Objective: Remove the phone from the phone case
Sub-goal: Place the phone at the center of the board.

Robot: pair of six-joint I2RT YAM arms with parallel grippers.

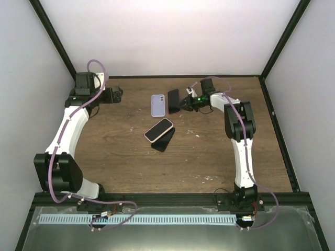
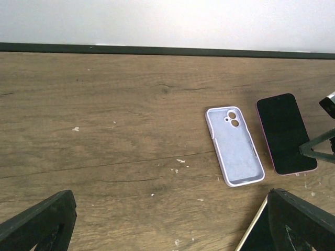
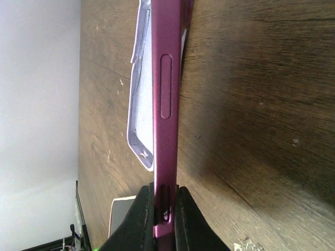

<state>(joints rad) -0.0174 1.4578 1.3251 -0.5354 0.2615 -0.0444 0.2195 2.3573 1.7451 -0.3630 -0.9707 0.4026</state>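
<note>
An empty lavender phone case [image 1: 158,104] lies open side up at the back of the table, and it also shows as the case [image 2: 235,146] in the left wrist view. Right beside it lies the phone [image 1: 173,101], dark screen up, with a magenta frame [image 3: 166,78]. My right gripper [image 3: 165,209] is shut on the phone's near end, one finger on each face. The case [image 3: 138,110] sits just past the phone, apart from it. My left gripper [image 1: 118,95] hovers open to the left of the case, with only bare table between its fingers [image 2: 42,222].
A second phone in a cream-pink case [image 1: 158,129] rests tilted on a black flat object [image 1: 165,141] at the table's middle. Black frame rails run along the back edge [image 2: 157,50] and both sides. White crumbs dot the wood.
</note>
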